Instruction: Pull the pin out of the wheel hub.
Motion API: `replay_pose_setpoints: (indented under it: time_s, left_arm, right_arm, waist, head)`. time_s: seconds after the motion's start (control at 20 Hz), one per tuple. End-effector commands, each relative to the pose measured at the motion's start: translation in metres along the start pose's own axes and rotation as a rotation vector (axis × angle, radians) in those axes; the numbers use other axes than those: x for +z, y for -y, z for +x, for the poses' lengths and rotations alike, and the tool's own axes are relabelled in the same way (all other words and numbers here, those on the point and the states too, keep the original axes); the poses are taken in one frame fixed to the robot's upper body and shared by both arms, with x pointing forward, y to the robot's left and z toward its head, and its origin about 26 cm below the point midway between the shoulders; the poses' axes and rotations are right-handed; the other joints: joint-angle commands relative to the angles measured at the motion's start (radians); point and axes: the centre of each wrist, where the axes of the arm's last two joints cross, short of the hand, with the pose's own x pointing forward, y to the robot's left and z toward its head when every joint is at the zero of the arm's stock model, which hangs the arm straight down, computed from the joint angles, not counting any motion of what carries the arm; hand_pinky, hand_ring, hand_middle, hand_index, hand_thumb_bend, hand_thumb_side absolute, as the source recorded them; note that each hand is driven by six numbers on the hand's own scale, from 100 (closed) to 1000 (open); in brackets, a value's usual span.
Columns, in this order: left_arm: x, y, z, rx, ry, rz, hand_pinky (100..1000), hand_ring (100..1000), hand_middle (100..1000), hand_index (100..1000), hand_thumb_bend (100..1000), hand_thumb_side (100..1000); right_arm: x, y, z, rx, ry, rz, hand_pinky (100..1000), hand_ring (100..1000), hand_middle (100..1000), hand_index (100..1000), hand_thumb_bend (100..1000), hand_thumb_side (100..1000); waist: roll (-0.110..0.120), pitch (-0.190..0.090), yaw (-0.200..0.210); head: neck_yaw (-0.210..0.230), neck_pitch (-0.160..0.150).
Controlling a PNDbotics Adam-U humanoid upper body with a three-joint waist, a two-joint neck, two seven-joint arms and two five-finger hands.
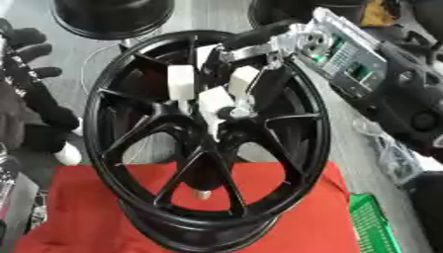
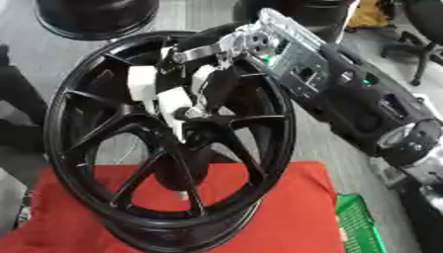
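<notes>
At the middle of the black wheel hub (image 1: pixel 207 143), standing up on the red cloth (image 1: pixel 294 207), the right robot hand (image 1: pixel 216 101) has its black fingers curled around something small, likely the pin; pulling straight out should work best

red cloth (image 1: pixel 286 217), green basket (image 1: pixel 374 225)

A glossy black spoked metal wheel hub (image 1: pixel 207 148) is seen on a matt red cloth (image 1: pixel 294 217). The right hand (image 1: pixel 221 96) is made up of black fingers and bright silver metal brackets. A green ridged plastic crate (image 1: pixel 374 225) is seen beside the cloth.
</notes>
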Motion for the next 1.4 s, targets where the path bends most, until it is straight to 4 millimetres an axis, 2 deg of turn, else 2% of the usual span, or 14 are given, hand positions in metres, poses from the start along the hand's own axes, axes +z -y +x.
replay_pose_setpoints:
  time_s: [0.05, 1.4]
  left_arm:
    - [-0.0031, 0.0011, 0.0100, 0.003, 0.037, -0.012, 667, 792, 702, 713, 161, 737]
    - [-0.0039, 0.0034, 0.0118, 0.003, 0.041, -0.031, 663, 800, 702, 713, 159, 738]
  right_arm:
    - [0.0072, 0.0099, 0.0006, 0.025, -0.012, -0.022, 752, 735, 615, 790, 246, 323]
    - [0.0026, 0.0054, -0.0025, 0.035, -0.019, 0.003, 751, 737, 587, 776, 257, 322]
  waist:
    - [0.005, -0.010, 0.002]
    - [0.005, -0.005, 0.009]
  head:
    - [-0.003, 0.006]
    - [-0.010, 0.006]
